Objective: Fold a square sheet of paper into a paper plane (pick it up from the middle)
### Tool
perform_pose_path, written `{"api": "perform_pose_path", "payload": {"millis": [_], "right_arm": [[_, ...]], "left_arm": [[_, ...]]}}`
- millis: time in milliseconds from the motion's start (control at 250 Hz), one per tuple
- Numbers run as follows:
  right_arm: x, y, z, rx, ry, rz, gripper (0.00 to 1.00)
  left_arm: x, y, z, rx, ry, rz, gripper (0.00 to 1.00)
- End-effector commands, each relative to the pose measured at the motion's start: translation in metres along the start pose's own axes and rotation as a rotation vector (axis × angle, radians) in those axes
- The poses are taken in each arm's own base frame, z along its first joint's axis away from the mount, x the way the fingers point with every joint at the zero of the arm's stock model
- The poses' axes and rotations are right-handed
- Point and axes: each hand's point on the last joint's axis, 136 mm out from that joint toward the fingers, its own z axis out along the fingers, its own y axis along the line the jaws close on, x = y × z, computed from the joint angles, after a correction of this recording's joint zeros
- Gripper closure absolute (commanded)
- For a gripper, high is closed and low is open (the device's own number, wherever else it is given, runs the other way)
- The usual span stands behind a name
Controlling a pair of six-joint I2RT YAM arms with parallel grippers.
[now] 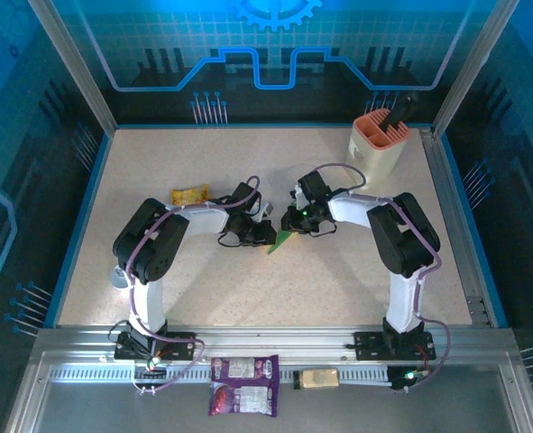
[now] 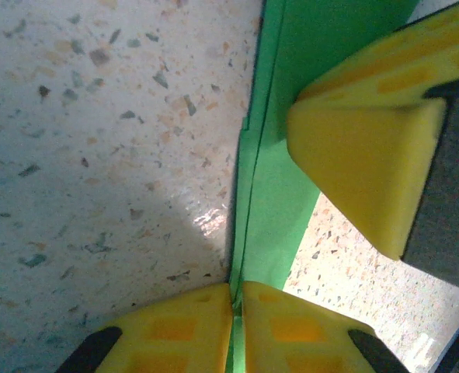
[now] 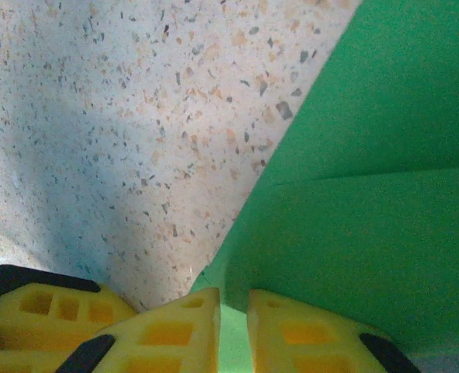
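The square sheet of paper [image 1: 281, 240] is a creased green shape lying mid-table between both grippers. My left gripper [image 1: 264, 234] comes at it from the left. In the left wrist view its yellow fingers [image 2: 237, 291] are pressed together on a folded edge of the green paper [image 2: 291, 116], and a yellow finger of the right gripper [image 2: 361, 163] rests on the paper beyond. My right gripper [image 1: 293, 224] meets the sheet from the right. Its jaws [image 3: 233, 299] stand a sliver apart with a layer of green paper [image 3: 369, 194] between them. A left finger [image 3: 43, 311] shows at lower left.
A yellow snack packet [image 1: 190, 194] lies behind the left arm. An orange and cream holder [image 1: 379, 142] stands at the back right. Purple packets [image 1: 244, 383] and a tan item [image 1: 320, 378] sit on the front rail, below the arm bases.
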Motion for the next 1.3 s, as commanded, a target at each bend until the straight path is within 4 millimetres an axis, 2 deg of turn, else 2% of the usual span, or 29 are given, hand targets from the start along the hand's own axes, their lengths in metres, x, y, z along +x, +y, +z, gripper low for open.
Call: {"api": "perform_pose_path", "payload": {"millis": [0, 184, 288, 400, 555, 791, 1299], "right_arm": [[0.014, -0.02, 0.012, 0.068, 0.074, 0.023, 0.81], [0.019, -0.025, 0.012, 0.095, 0.092, 0.016, 0.82], [0.018, -0.024, 0.012, 0.09, 0.091, 0.01, 0.82], [0.017, -0.022, 0.012, 0.081, 0.09, 0.009, 0.84], [0.017, -0.021, 0.012, 0.072, 0.092, 0.009, 0.85], [0.018, -0.021, 0.013, 0.067, 0.097, 0.013, 0.85], [0.019, -0.023, 0.015, 0.075, 0.107, 0.016, 0.85]], "left_arm": [[0.011, 0.011, 0.001, -0.054, 0.028, -0.025, 0.85], [-0.01, -0.009, -0.033, -0.071, -0.087, 0.019, 0.72], [-0.019, -0.019, -0.045, -0.059, -0.135, 0.045, 0.7], [-0.018, -0.036, -0.043, 0.039, -0.127, 0.062, 0.73], [-0.011, -0.047, -0.026, 0.126, -0.076, 0.052, 0.82], [-0.003, -0.038, -0.008, 0.113, -0.024, 0.03, 0.88], [0.012, -0.005, 0.015, 0.037, 0.026, -0.027, 0.91]]}}
